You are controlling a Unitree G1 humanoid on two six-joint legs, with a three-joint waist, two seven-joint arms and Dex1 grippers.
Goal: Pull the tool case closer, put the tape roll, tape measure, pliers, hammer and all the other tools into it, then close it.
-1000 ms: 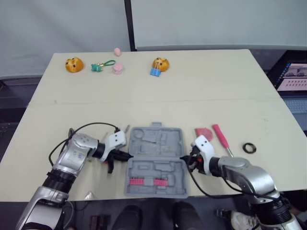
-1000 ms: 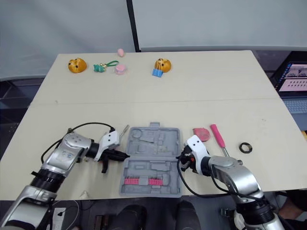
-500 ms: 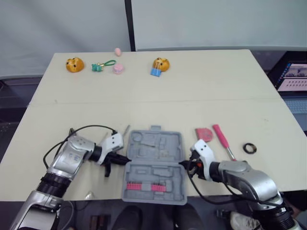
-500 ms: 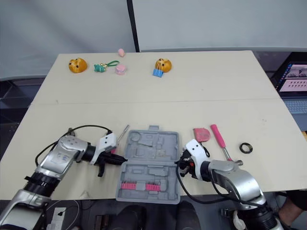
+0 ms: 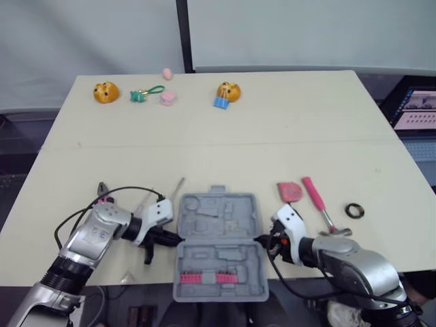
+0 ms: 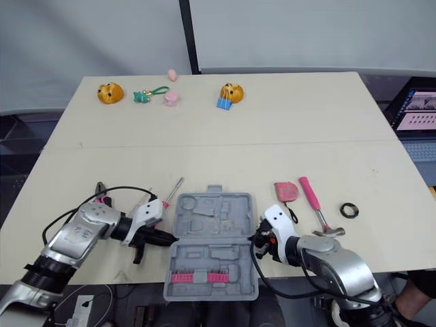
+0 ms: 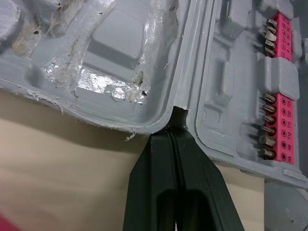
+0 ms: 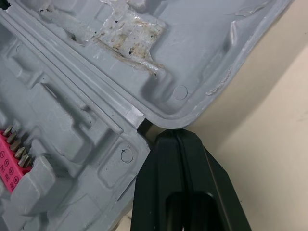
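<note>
The open tool case (image 5: 219,235) has slid toward the worktop's (image 5: 272,136) front edge. The left end effector (image 5: 172,238) and right end effector (image 5: 261,240), at its 2 hinge notches, drew back with it, uncovering the hammer's (image 5: 315,197) head and the pliers (image 5: 103,191).

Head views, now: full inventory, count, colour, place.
tool case: 1, grey, open, near edge
bit strips: 2, pink, inside case
tape measure: 1, pink, right of case
hammer: 1, pink handle, right of tape measure
tape roll: 1, black, farthest right
pliers: 1, pink-black, beside left arm
slim metal tools: 2, silver, left of case
toys: 2, orange, far edge
keychain: 1, green, far edge
clip: 1, blue, by one toy
pink bits: 2, far edge
table: 1, beige
left gripper: black, shut, at case's left hinge
right gripper: black, shut, at case's right hinge
</note>
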